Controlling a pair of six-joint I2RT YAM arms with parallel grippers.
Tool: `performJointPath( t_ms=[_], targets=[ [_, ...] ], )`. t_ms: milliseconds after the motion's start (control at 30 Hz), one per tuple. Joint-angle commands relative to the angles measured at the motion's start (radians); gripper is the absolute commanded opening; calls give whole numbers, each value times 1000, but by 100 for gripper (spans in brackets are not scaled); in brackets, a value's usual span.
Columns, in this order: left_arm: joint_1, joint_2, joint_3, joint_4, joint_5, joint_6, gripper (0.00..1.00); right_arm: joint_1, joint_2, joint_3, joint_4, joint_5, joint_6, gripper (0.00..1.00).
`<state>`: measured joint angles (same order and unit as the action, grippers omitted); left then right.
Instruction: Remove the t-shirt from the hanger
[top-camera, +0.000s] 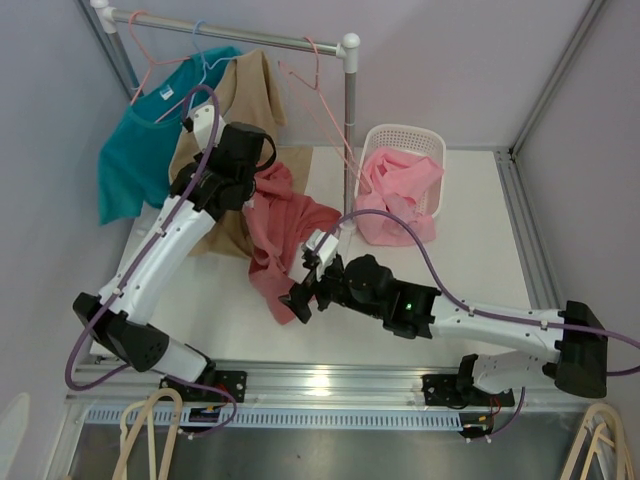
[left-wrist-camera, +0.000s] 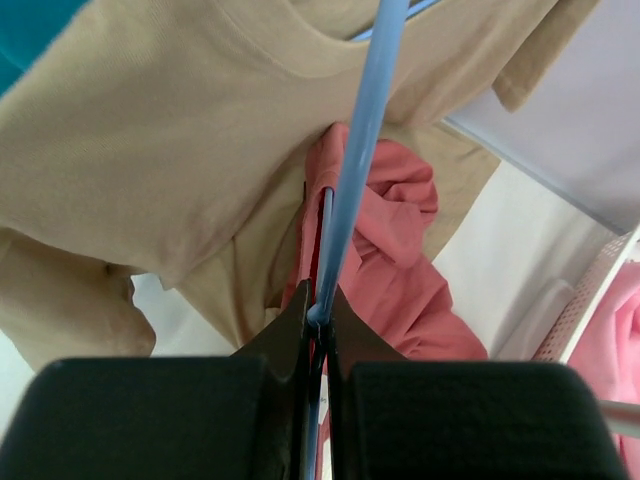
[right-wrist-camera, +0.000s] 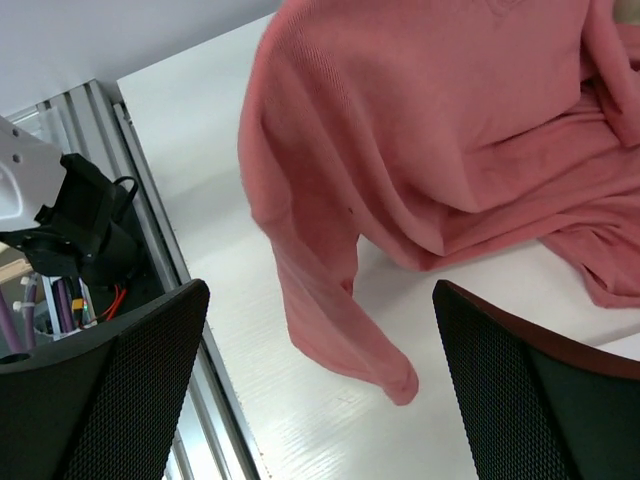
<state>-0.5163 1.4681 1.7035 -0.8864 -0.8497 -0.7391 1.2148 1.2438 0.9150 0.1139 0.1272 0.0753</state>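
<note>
Top: left gripper (top-camera: 258, 172) sits below the clothes rail (top-camera: 250, 38). The salmon t-shirt (top-camera: 285, 225) trails onto the white table (top-camera: 470, 260), with pale walls around.
Left wrist: jaws clenched on the blue hanger (left-wrist-camera: 355, 150).
Right wrist: right gripper (right-wrist-camera: 318, 300) released above a sleeve.
Judged mid-removal. Next, pinch the cloth and pull.

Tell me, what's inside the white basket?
A pink cloth fills the basket and spills over its front rim. Anything underneath the cloth is covered, so I cannot tell.

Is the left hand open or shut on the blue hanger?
Shut on it: the left hand pinches the blue hanger between its fingers, with no gap showing.
</note>
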Motion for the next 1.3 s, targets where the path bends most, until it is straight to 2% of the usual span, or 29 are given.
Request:
performJointPath(
  t_ms=[0, 67, 100, 133, 233, 267, 333, 367, 400, 567, 700, 733, 900, 1067, 1167, 1200, 1267],
  targets=[
    [-25, 9, 47, -32, -40, -60, 1, 5, 51, 73, 93, -9, -15, 99],
    [-30, 9, 39, -20, -42, -62, 1, 9, 78, 88, 98, -11, -12, 97],
    [-33, 9, 36, -19, -37, -60, 1, 9, 112, 116, 92, -3, -5, 82],
    [-31, 9, 38, -17, -34, -60, 1, 9, 132, 133, 66, 9, -5, 77],
    [-34, -2, 22, -17, -5, -66, 1, 11, 180, 159, 64, 23, -8, 80],
    [-36, -20, 12, 3, 1, -71, 1, 11, 186, 165, 61, 11, -9, 76],
    [-42, -44, -56, 45, 11, -62, 1, 14, 190, 177, 44, 17, 6, 35],
    [-42, -64, -88, 65, 9, -59, 1, 17, 189, 180, 30, 22, 12, 5],
    [-42, -72, -100, 104, 5, -52, 1, 20, 184, 182, 20, 28, 12, 0],
    [-42, -55, -124, 161, -14, -33, 1, 109, 85, 127, -48, 136, 20, 0],
    [-34, 36, -81, 164, -26, -26, 1, 219, -16, 94, -103, 244, 26, 0],
    [-31, 53, -56, 164, -31, -25, 1, 242, -33, 88, -146, 297, 32, 0],
    [-5, 149, 117, 124, -9, 0, 1, 347, -107, -16, -177, 371, 130, 0],
    [-7, 140, 186, 67, 47, 1, 1, 330, -69, -136, -142, 394, 230, 0],
    [-8, 75, 173, 40, 139, 17, 1, 276, -15, -142, -128, 381, 251, 0],
    [-8, 54, 171, 17, 211, 21, 1, 258, -4, -136, -132, 376, 253, 0],
    [-10, -36, 103, 9, 296, 44, 1, 189, 17, -104, -141, 362, 253, 0]
  ],
)
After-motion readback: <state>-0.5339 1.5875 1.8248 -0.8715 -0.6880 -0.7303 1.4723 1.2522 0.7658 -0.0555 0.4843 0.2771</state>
